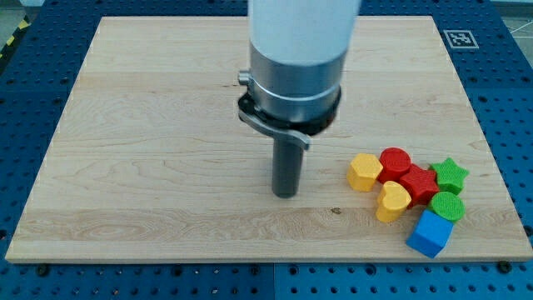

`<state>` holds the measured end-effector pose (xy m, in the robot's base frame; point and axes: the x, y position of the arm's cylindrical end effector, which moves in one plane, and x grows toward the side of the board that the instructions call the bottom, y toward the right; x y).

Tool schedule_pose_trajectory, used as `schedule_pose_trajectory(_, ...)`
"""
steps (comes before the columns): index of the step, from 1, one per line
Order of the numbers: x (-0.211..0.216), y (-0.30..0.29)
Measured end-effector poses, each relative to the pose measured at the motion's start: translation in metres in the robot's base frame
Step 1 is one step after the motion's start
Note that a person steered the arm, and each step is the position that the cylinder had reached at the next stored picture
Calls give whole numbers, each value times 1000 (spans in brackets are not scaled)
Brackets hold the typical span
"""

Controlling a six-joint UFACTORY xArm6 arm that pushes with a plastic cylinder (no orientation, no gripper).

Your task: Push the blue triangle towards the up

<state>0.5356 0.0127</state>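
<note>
Seven small blocks crowd the lower right of a pale wooden board (150, 125), while my tip (286, 195) rests on the bare wood just below the frame's centre, well apart from them to the view's left. The arm (300, 50) drops in from the top centre as a broad white and grey cylinder, narrowing to the dark rod. It carries no jaws or fingers, so there is nothing to open or close, and the rod holds nothing and touches no block.

The only blue piece, the blue block (430, 232), sits at the bottom of the cluster, close to the board's lower edge in the frame's lower right. From this angle it reads as a blocky, cube-like form, and whether it is a triangle cannot be told. Just above it lies the green round block (447, 205), and above that the green star (450, 174) at the cluster's right edge. The red star (419, 183) fills the middle, with the red round block (395, 161) at its upper left. The yellow heart (392, 201) lies at the lower left of the group, and the yellow block (365, 172), roughly hexagonal, is the piece nearest my tip. The blocks press closely together.

A blue perforated table (508, 67) surrounds the board, with a black-and-white marker (459, 38) at upper right.
</note>
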Motion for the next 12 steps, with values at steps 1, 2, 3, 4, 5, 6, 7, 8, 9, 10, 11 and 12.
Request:
schedule_pose_trajectory(1,-40,-6)
schedule_pose_trajectory(2,-42,-26)
schedule_pose_trajectory(3,-17,-44)
schedule_pose_trajectory(4,18,-48)
schedule_pose_trajectory(5,-10,16)
schedule_pose_trajectory(6,-26,17)
schedule_pose_trajectory(7,-59,7)
schedule_pose_trajectory(8,-66,-18)
schedule_pose_trajectory(9,-88,-33)
schedule_pose_trajectory(10,-86,-26)
schedule_pose_trajectory(11,-88,21)
schedule_pose_trajectory(12,-88,21)
